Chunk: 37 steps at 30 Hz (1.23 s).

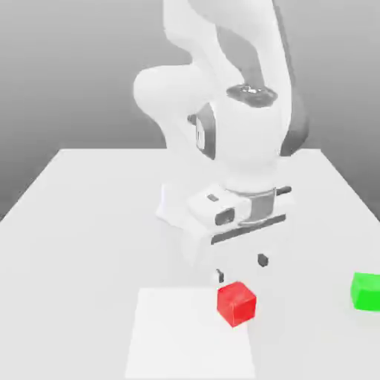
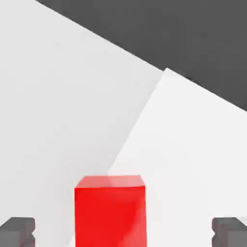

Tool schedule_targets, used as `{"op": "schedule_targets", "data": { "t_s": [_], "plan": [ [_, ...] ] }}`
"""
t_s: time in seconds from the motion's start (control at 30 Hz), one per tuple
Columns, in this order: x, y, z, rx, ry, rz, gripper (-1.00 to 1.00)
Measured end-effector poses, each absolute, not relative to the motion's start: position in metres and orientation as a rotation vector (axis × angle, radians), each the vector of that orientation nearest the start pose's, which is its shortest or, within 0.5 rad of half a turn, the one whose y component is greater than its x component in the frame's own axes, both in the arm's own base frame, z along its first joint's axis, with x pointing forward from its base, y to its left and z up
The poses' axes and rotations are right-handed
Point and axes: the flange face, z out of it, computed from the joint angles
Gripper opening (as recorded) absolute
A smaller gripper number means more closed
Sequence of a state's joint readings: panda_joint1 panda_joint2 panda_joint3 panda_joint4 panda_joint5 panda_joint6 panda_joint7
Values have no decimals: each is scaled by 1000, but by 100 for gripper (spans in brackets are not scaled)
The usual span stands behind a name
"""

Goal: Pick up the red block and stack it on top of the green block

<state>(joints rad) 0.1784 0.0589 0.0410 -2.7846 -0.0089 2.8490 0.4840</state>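
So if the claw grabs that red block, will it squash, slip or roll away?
The red block looks like a hard-edged cube, so it probably stays stiff. Its flat faces suggest it won't roll. Its glossy sheen hints it might slip between the open gripper fingers.

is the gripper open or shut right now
Open. In the hand view the two fingers stand far apart with the red block between them, touching neither. The gripper hangs just above the block.
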Motion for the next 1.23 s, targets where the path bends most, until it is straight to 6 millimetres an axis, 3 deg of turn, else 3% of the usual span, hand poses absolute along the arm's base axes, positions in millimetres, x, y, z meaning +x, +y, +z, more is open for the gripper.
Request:
{"op": "schedule_targets", "data": {
  "t_s": [0.13,0.17,0.4,0.6,0.67,0.8,0.93,1.0,1.1,1.13,1.23],
  "plan": [
    [370,83,154,-3116,397,0,0],
    [369,83,147,-3116,397,0,-100],
    [369,83,147,-3117,397,1,-100],
    [369,84,198,-3117,396,1,-100],
    [372,111,210,-3123,356,1,-100],
    [361,224,226,-3142,165,-1,-100],
    [326,327,243,-3142,43,0,-100],
    [324,341,230,-3141,51,-1,-100],
    [323,344,194,-3141,55,-1,-100],
    [323,344,185,-3141,55,-1,100],
    [323,344,185,-3141,55,-1,100]
  ]
}}
